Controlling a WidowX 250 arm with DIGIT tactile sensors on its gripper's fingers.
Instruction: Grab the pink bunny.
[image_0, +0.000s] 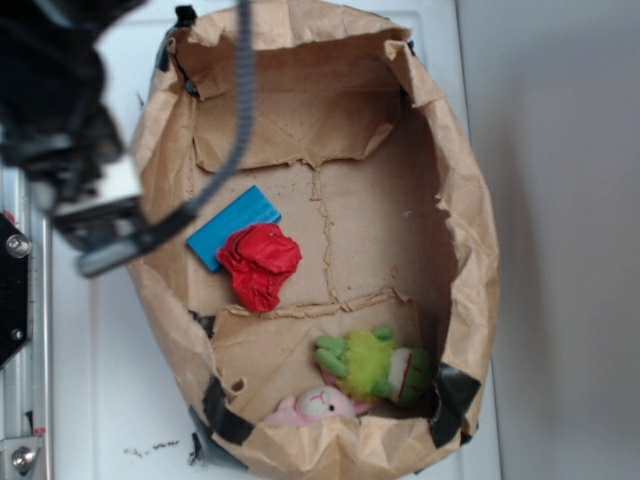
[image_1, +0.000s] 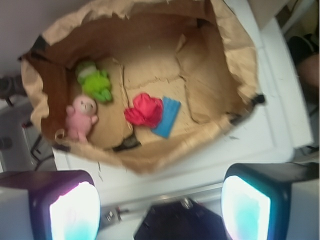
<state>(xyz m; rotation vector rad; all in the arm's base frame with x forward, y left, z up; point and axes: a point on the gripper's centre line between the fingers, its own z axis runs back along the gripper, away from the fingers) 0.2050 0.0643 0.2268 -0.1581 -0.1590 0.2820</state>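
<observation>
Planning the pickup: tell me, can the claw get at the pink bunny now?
Probably yes: the pink bunny lies uncovered from above, though tight against the paper bag's wall beside the green plush; the open claw is outside the bag.

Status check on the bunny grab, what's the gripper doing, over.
Gripper open, empty, outside the paper bag. Pink bunny untouched against bag wall. Green plush right beside it.

Black arm (image_0: 50, 90), ribbed grey cable (image_0: 243, 90)

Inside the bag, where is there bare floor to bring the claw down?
Bare floor lies between the red lump and the paper bag's far wall. It is crowded where the pink bunny touches the green plush.
</observation>
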